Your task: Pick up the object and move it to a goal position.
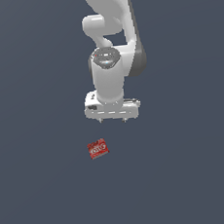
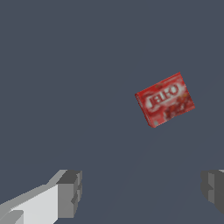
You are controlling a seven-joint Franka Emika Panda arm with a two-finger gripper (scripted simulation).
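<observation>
i am hovering my gripper [image 1: 113, 120] with jaws spread wide and grasping nothing, the red box [image 1: 98, 148] lying flat below and off to one side, so approach, pickup and transfer are all remaining.

**One box on a bare grey floor**

The floor [image 1: 49, 199] is a flat, plain slate-grey surface. A small red box [image 1: 97, 148] with white lettering lies flat on it, turned askew, its printed face up.
</observation>
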